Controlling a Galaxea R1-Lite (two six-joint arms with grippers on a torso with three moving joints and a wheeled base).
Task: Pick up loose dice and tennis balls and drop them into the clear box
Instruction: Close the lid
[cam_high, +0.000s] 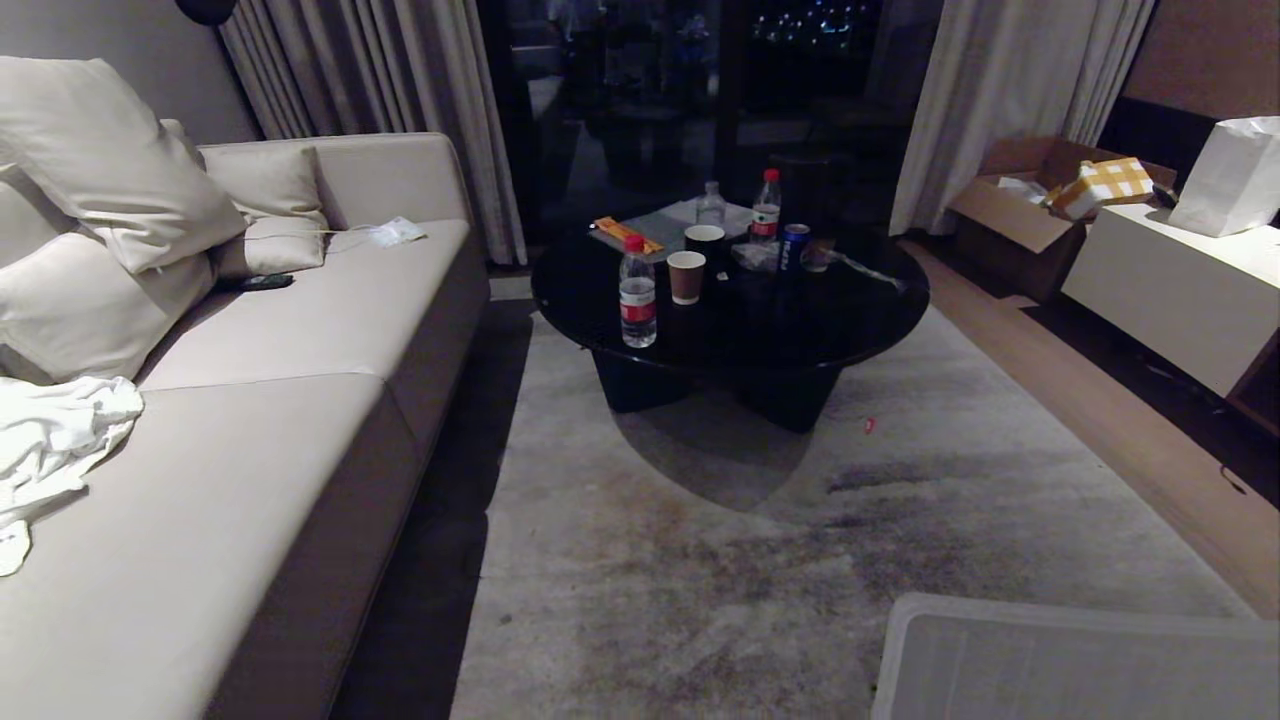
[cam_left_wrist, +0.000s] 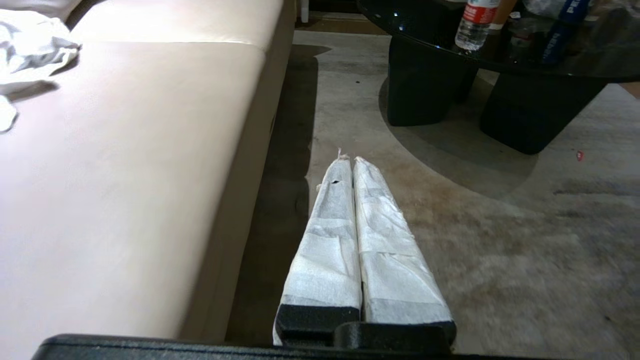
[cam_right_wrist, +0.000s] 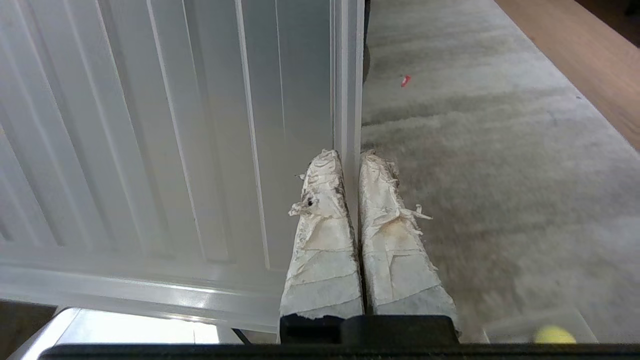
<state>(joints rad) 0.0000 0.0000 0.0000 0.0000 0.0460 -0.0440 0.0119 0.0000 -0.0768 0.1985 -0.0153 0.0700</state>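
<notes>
Over the rug (cam_high: 700, 560), both grippers were moving: left gripper (cam_left_wrist: 348, 161) jaws pressed together beside the sofa (cam_left_wrist: 125, 150), right gripper (cam_right_wrist: 350, 155) jaws pressed together, empty, at the ribbed panel (cam_right_wrist: 150, 125) edge. One ball (cam_right_wrist: 550, 334) was glimpsed by the right wrist; dice were not seen, so searching seemed due.

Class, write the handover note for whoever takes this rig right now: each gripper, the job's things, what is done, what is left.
Left gripper: shut, empty, above the rug beside the sofa.
Right gripper: shut, empty, at the edge of the ribbed panel.
Job's things: no dice in view; one blurred yellow-green spot, maybe a tennis ball inside a clear box. A small red speck lies on the rug near the round table.
Done: nothing can be confirmed.
Left: find the dice and balls, box them.
</notes>
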